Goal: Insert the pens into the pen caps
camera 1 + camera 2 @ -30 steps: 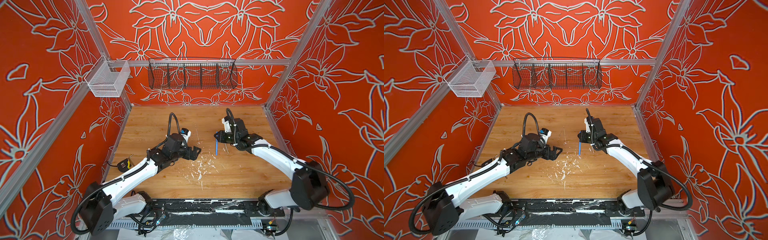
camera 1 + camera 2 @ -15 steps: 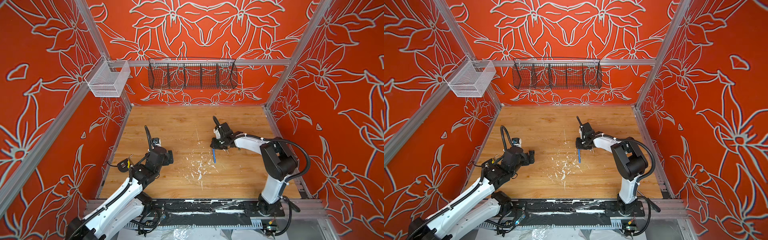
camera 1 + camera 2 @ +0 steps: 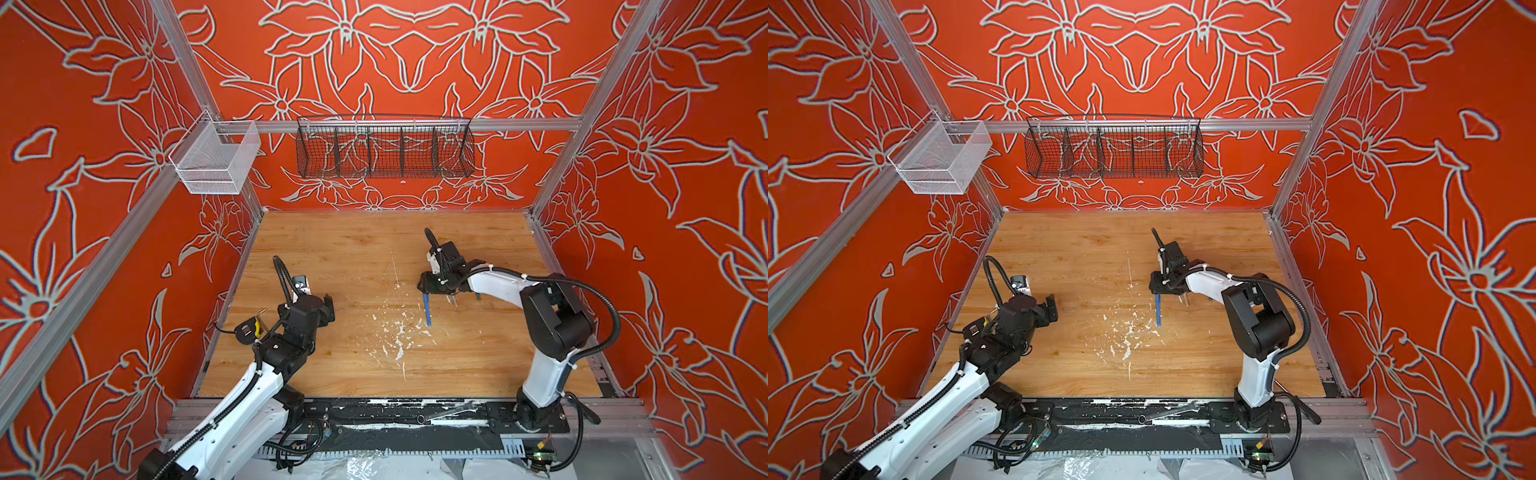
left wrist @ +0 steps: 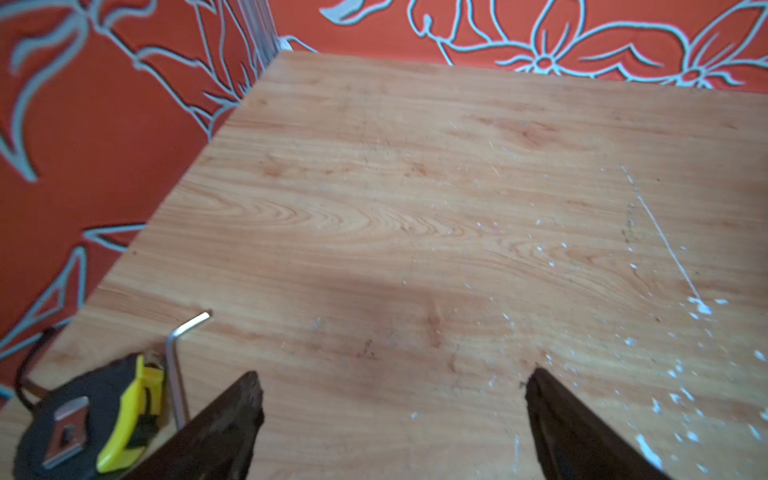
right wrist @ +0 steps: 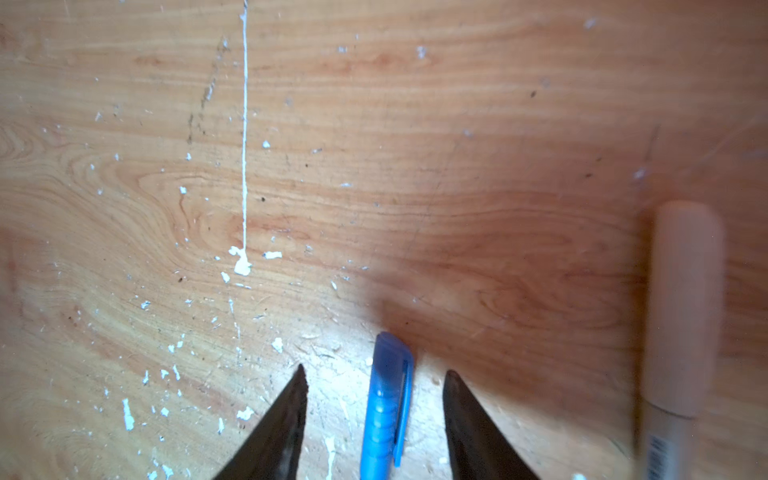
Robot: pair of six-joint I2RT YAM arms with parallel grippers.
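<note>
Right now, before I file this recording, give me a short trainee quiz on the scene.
1. True or false: the right tool is clamped on the blue pen.
2. What lies beside the tape measure? A) hex key B) scissors C) spoon
3. Fill in: the blue pen wears its ____.
Key: 1 false, its jaws stand apart around the pen; 2 A; 3 cap.

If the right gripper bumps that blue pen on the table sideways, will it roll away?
Probably not far: the blue pen has a clip along its cap, which should stop a roll. It looks like a thin, stiff plastic stick, likely light, so a nudge may skid it across the smooth wooden table. The right gripper straddles it, jaws apart.
</note>
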